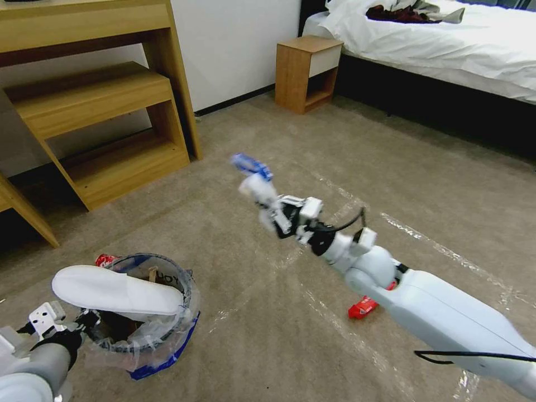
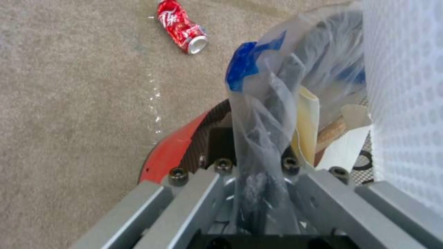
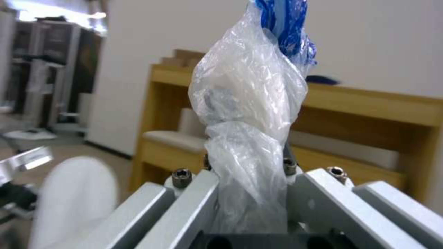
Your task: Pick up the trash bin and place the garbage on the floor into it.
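Above the floor (image 1: 290,312), the right end effector (image 1: 267,207) clamps a plastic-wrapped bundle (image 1: 254,177) (left end effector (image 1: 84,324) pinches the trash bin (image 1: 162,329)).

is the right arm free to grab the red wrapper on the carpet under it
Probably not yet: the right gripper is shut on a crumpled plastic bag, raised well above the red wrapper.

Red-blue bin (image 1: 162,335), white slipper (image 1: 111,290) (red can (image 2: 182,26)).

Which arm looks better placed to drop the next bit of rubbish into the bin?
Right: its tool holds a plastic-wrapped bundle in the air. The left tool grips the trash bin.
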Controlling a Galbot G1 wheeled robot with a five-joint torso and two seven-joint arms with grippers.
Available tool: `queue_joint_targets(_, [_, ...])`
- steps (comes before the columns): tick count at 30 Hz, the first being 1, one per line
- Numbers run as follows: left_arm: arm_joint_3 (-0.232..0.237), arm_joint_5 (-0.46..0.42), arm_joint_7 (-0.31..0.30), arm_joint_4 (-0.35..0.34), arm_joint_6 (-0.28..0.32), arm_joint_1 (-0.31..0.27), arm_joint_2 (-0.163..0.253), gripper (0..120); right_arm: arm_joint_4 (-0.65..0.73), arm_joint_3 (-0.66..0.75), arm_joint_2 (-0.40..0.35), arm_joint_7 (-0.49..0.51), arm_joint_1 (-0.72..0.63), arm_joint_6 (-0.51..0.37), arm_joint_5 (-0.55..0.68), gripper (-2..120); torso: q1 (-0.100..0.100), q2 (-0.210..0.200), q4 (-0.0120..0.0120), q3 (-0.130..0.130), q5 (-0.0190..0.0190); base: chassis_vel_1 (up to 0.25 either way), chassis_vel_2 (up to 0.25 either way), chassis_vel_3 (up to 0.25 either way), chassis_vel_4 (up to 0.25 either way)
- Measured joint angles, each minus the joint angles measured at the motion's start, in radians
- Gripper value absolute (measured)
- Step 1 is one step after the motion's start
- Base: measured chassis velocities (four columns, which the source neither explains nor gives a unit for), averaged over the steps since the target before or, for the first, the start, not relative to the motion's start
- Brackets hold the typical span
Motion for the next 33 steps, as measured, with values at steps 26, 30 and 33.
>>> queue_joint_targets(26, [-0.002, 0.020, 0.009, -0.025, -0.001, 0.017, -0.050, 0, -0.309, -0.304, 0.445, -0.025, 0.089, -0.020, 0.006, 1, 0.000, 0.000, -0.0003, 0.000, 0.0000, 0.000, 0.000, 0.000, 0.000])
queue_joint_targets(30, [-0.004, 0.020, 0.011, -0.035, -0.001, 0.026, -0.050, 0, -0.363, -0.301, 0.477, -0.038, 0.045, -0.012, -0.019, 1, 0.000, 0.000, -0.0002, 0.000, 0.0001, 0.000, 0.000, 0.000, 0.000])
queue_joint_targets(33, [-0.007, 0.019, 0.011, -0.042, -0.001, 0.031, -0.049, 0, -0.393, -0.290, 0.494, -0.042, 0.028, -0.009, -0.022, 1, 0.000, 0.000, -0.0003, 0.000, 0.0001, 0.000, 0.000, 0.000, 0.000])
